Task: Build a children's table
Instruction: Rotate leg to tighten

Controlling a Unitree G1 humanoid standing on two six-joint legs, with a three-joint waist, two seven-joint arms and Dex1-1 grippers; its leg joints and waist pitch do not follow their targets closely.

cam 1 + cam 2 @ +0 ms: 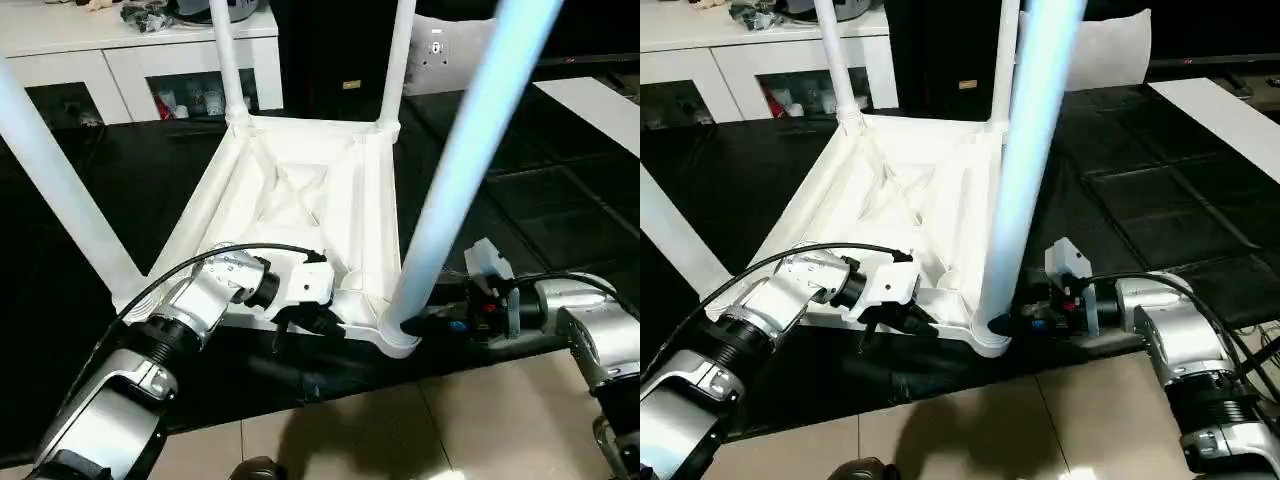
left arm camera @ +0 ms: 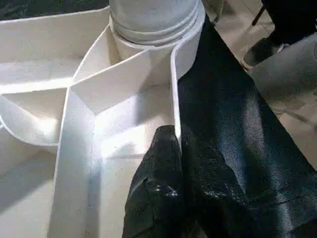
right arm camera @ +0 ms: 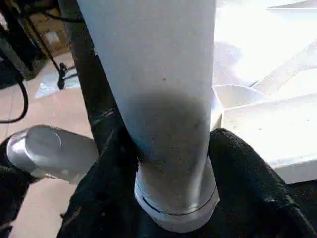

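Pinching the tabletop [image 1: 300, 190] rim with your left gripper [image 2: 173, 144], clamp your right gripper [image 3: 171, 163] around the near-right leg [image 1: 470, 150] and twist squarely.

A black mat [image 1: 560, 210] covers a raised table and carries the work. Directly on it lies the children's table [image 1: 300, 200], upside down, its square top flat on the mat with the X-ribbed underside facing up and legs rising from the corner sockets. At the near edge the mat ends above beige floor tiles [image 1: 400, 430]. Far left stands a white cabinet [image 1: 120, 60].
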